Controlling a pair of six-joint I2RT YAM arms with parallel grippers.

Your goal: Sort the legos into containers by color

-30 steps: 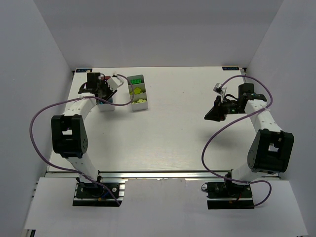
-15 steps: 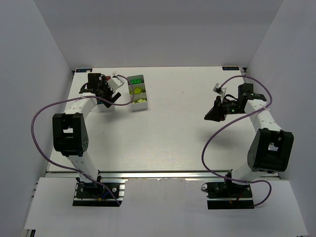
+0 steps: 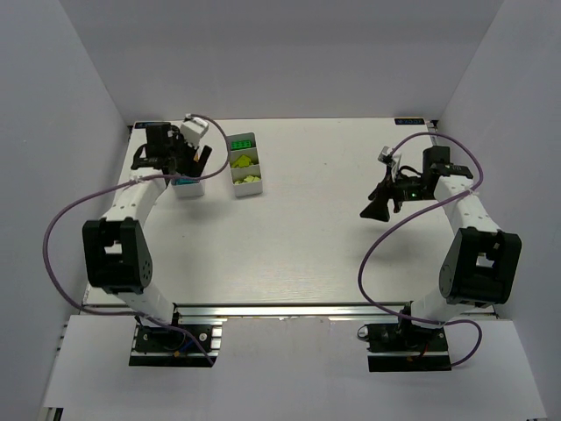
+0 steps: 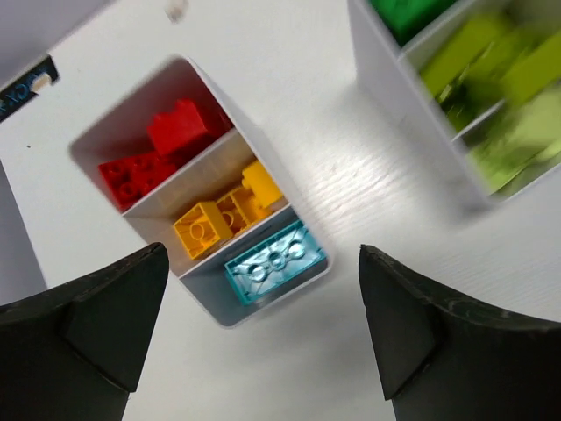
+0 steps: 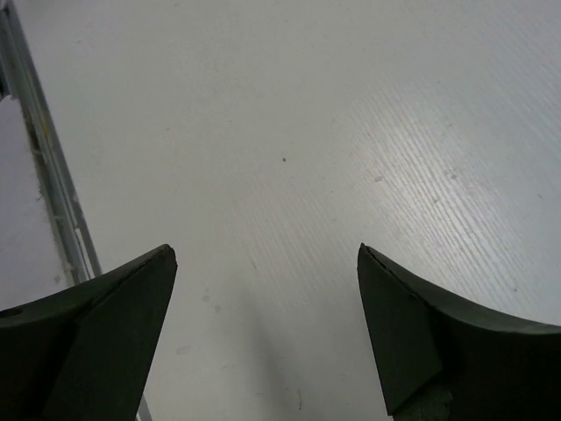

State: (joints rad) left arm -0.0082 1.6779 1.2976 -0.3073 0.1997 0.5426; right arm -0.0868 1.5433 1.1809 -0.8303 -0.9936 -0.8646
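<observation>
Two claws are both hanging spread apart, gripping nothing: left claw [image 4: 261,298] over the left tray [image 4: 203,294], where red, orange and cyan legos [image 4: 273,261] are sitting sorted; right claw [image 5: 263,263] over desk [image 5: 351,105]. Judgement: left should be rising straight, clearing tray walls.

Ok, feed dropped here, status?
Left gripper open, right gripper open, empty. Red, orange, cyan legos in one tray; green, lime legos in other tray. Nothing blocking.

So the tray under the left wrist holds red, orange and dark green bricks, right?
Not quite: that tray holds a cyan brick in its end compartment, not dark green. Red bricks and orange bricks are right. Left wrist view shows it.
</observation>
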